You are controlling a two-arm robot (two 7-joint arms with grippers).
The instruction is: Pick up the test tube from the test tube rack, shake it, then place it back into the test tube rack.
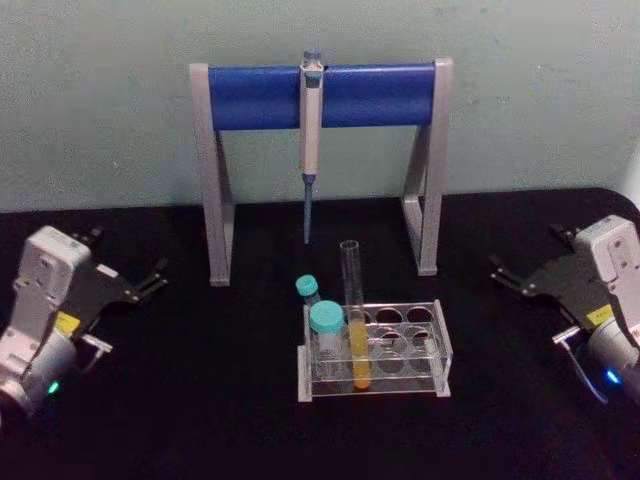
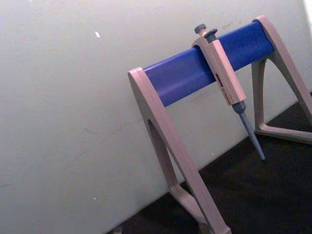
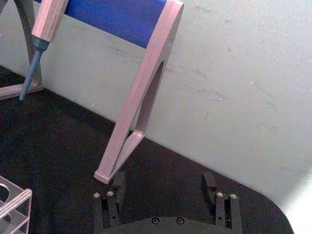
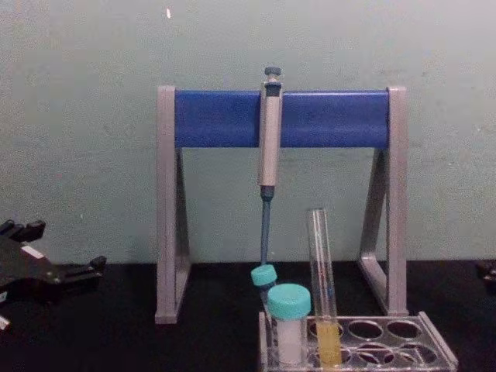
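With the tall clear glass test tube (image 1: 353, 300) upright in its low clear plastic rack (image 1: 441, 352), our left gripper (image 4: 67, 246) and right gripper (image 3: 164, 181) flank it, fingers apart, ready to grasp.

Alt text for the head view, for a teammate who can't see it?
A test tube holding yellow liquid stands upright in a clear rack at centre, beside two teal-capped vials. The left gripper and right gripper are open at either side; a pipette hangs on the stand behind.
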